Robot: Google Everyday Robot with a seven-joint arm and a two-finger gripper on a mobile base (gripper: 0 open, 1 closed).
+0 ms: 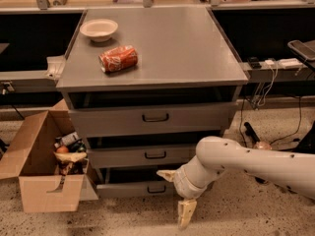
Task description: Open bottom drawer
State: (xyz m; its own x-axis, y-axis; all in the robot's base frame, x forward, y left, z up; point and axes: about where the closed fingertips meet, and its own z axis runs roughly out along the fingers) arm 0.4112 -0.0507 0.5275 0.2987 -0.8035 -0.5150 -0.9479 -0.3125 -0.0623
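**Jaws spread at the bottom drawer's right end**

My gripper [176,194] hangs low in front of the cabinet, at the right end of the bottom drawer [129,189]. The jaws are released and spread wide. One finger [167,174] points left, over the top right corner of that drawer's front. The other points down toward the floor. They grip nothing. I cannot tell whether the upper finger touches the drawer front.

The bottom drawer is the lowest of three, at the foot of the cabinet, with a dark gap above its front. Its handle [156,189] sits just left of my gripper, below the upper finger and apart from it. The middle drawer [142,156] and top drawer [147,118] sit above it.

On the grey surface [187,48] a white bowl [99,29] stands near the back left corner. A red can [118,59] lies on its side just in front of it. An open cardboard box [39,191] with clutter inside stands on the floor, left of the cabinet.
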